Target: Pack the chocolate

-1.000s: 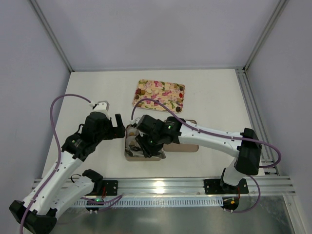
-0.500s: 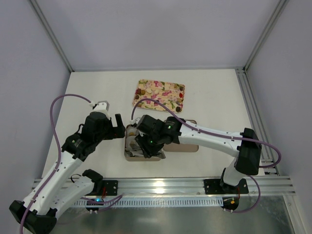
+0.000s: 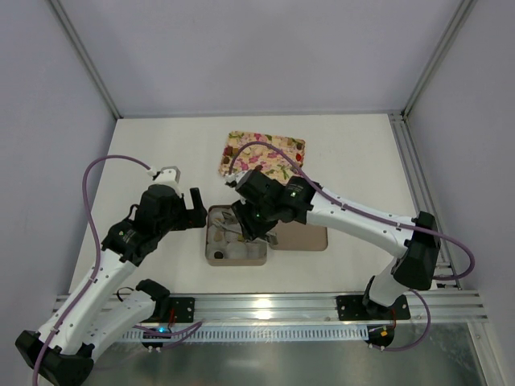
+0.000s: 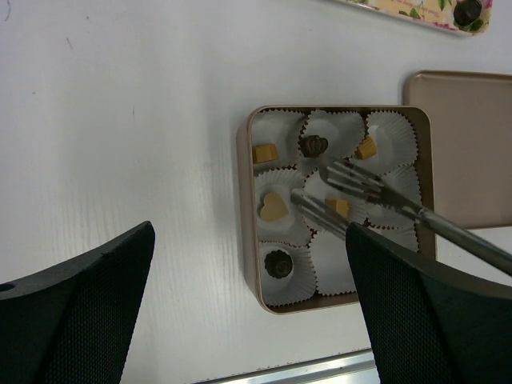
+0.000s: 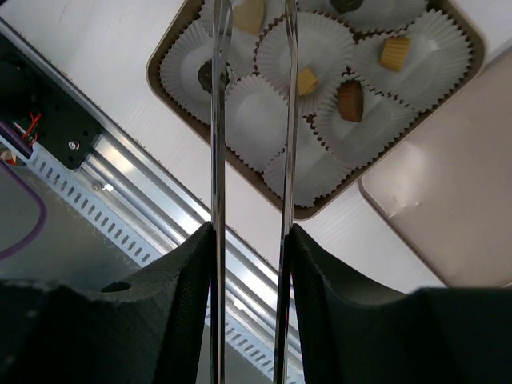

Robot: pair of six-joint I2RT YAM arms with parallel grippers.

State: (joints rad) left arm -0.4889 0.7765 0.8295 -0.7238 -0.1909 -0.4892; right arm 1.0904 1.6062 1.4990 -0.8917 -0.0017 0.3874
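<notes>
The square brown box (image 3: 211, 241) holds white paper cups, several with chocolates: dark (image 4: 314, 146), tan (image 4: 265, 152), a cream heart (image 4: 274, 206) and a dark one (image 4: 278, 263). My right gripper (image 3: 253, 221) is shut on metal tongs (image 4: 376, 200). The tong arms (image 5: 216, 120) are apart and hold nothing, and their tips hover over the box's middle cups. In the right wrist view the box rim (image 5: 160, 80) and chocolates (image 5: 350, 100) show past the tongs. My left gripper (image 3: 189, 211) is open and empty, just left of the box.
The box lid (image 3: 302, 237) lies right of the box, touching it. The flower-print tray (image 3: 264, 153) sits behind, with a dark chocolate (image 4: 468, 10) on it. The aluminium rail (image 3: 265, 310) runs along the near edge.
My right arm has pulled up and back from the box's near side. The tongs have risen and the cups that were covered now show. The left arm has not moved.
</notes>
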